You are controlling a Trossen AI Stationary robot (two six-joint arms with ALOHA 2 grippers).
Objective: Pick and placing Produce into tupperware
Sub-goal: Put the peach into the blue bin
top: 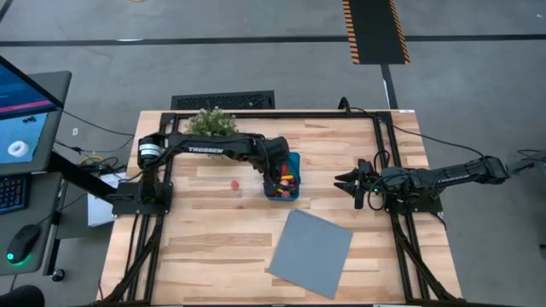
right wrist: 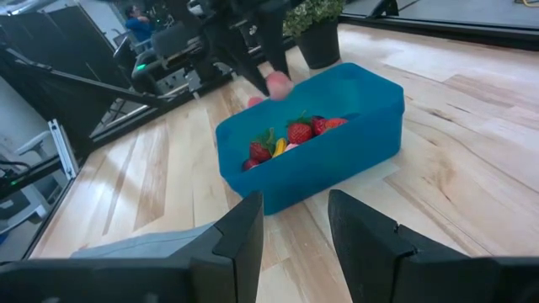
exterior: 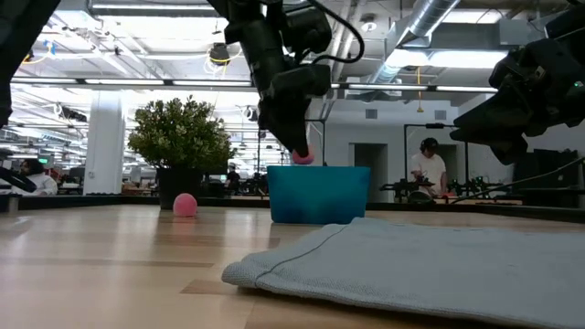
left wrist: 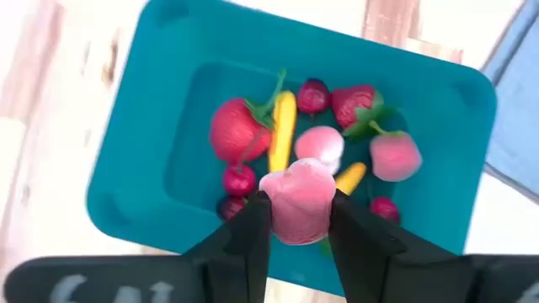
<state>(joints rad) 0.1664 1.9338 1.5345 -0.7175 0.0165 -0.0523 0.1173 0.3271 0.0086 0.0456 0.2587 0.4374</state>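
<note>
The teal tupperware (top: 290, 189) stands mid-table and holds several toy produce pieces (left wrist: 282, 126): red strawberries, a yellow one and pink round ones. My left gripper (left wrist: 299, 220) hangs over the tub's near-left part, shut on a pink round piece (left wrist: 299, 200). The low view shows that piece (exterior: 303, 157) just above the tub's rim (exterior: 318, 168). Another pink round piece (top: 235, 182) lies on the wood left of the tub. My right gripper (right wrist: 295, 223) waits open at the table's right side, pointing toward the tub (right wrist: 320, 160). My left gripper pinches the pink round piece by two opposite sides (left wrist: 274, 206) between its two fingers, at their free ends. The fingers (exterior: 291, 128) come from above, slanting down. The piece hangs clear over the produce in the tub, touching neither the tub nor its contents.
A bushy green potted plant (top: 212, 122) stands at the table's far edge, behind the left arm. A flat grey-blue sheet (top: 311, 252) lies near the front edge, right of centre. Bare wood shows left of the tub and between the tub and my right gripper (top: 348, 181).
</note>
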